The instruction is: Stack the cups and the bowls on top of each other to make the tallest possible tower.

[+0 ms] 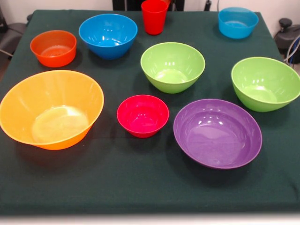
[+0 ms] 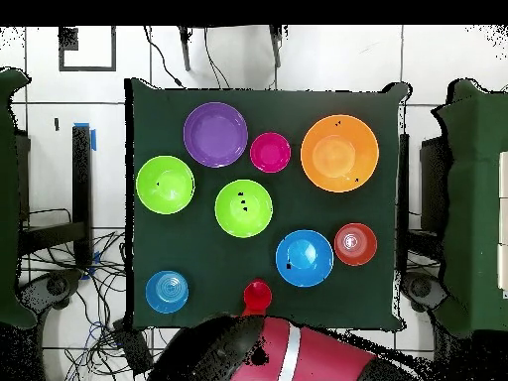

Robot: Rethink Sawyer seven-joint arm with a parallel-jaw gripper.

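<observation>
All bowls stand apart, open side up, on the dark green cloth. The big orange bowl is at the front left of the front view. The small crimson bowl sits between it and the wide purple bowl. Two lime green bowls are mid-table. Two blue bowls and the small orange bowl stand farther back. The red cup stands upright at the robot's edge. The orange cup shows in part just behind the red cup. Nothing is stacked. The gripper shows beside the red cup in the overhead view.
The robot's red and black arm body lies drawn back past the table's edge, just behind the red cup. Dark green covered furniture flanks the table on both sides. Cables lie on the floor.
</observation>
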